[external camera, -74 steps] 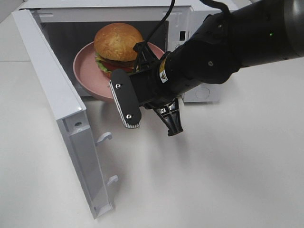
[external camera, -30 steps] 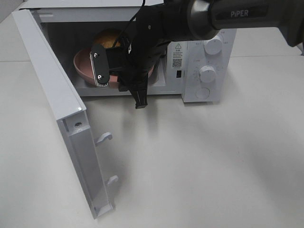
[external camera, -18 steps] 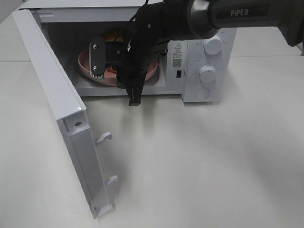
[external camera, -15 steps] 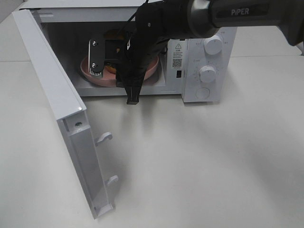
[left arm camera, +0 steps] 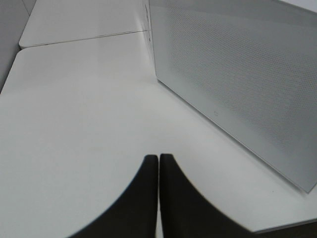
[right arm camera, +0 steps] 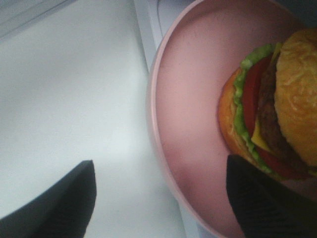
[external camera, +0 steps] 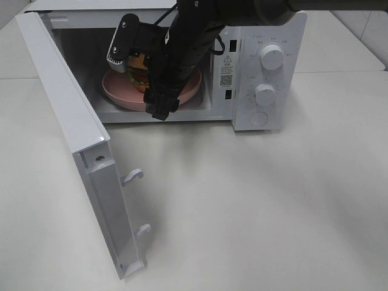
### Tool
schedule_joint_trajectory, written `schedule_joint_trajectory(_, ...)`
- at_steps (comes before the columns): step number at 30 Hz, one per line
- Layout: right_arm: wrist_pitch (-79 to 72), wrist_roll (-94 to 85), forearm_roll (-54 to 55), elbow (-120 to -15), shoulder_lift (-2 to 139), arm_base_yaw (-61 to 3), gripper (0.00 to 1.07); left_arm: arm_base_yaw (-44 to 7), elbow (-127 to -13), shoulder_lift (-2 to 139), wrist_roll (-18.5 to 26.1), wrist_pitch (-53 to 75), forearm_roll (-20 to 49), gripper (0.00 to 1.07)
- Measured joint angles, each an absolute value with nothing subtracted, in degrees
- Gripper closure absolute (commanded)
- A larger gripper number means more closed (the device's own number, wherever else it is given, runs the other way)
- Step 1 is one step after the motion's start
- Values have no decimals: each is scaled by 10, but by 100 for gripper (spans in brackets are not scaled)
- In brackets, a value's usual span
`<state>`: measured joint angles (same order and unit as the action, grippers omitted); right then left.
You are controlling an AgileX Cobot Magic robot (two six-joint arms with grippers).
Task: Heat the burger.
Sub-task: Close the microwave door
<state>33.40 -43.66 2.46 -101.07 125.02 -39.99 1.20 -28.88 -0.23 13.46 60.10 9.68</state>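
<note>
Although partly screened by right arm, noted burger [right arm camera: 277, 99] resting on pink plate [right arm camera: 193, 89] inside microwave [external camera: 260, 60] with door [external camera: 66, 109] swung wide. Found right gripper [right arm camera: 158, 196] at cavity mouth, jaws spread wide, gripping nothing. Found left gripper [left arm camera: 158, 193] over table [left arm camera: 74, 99] beside microwave door, jaws pressed together, empty.

A white microwave [external camera: 260, 36] stands far on the white table [external camera: 254, 206], its door [external camera: 66, 121] swung open to the left. A pink plate [external camera: 121, 94] sits inside, apparently on the chamber floor. Two dials [external camera: 271, 58] mark the right panel.
</note>
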Motion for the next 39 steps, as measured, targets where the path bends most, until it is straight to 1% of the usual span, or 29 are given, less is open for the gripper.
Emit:
schedule_joint_trajectory(6,391,-329,27,-1011,1224,-400,36,12,-289,-2,135,601,97,106)
schedule_joint_trajectory(8,396,-316,27,-1011,1220,-400,36,12,-289,-2,135,601,97,106)
schedule_joint_trajectory(12,422,-222,28,-1011,1195,-400,36,12,-289,-2,135,601,97,106)
schedule_joint_trajectory(15,437,-186,28,-1011,1186,-400,36,12,-289,-2,135,601,97,106)
schedule_joint_trajectory(17,459,-123,29,-1011,1173,-400,36,12,-289,-2,135,601,97,106)
schedule_joint_trajectory(18,459,-123,29,-1011,1173,-400,36,12,-289,-2,135,601,97,106)
schedule_joint_trajectory(20,500,-63,29,-1012,1169,-400,36,12,-289,-2,135,601,97,106)
schedule_joint_trajectory(31,583,10,31,-1012,1169,-400,36,12,-289,-2,135,601,97,106)
schedule_joint_trajectory(33,632,26,29,-1012,1169,-400,36,12,-289,-2,135,601,97,106)
schedule_joint_trajectory(39,689,43,23,-1012,1169,-400,36,12,-289,-2,135,601,97,106)
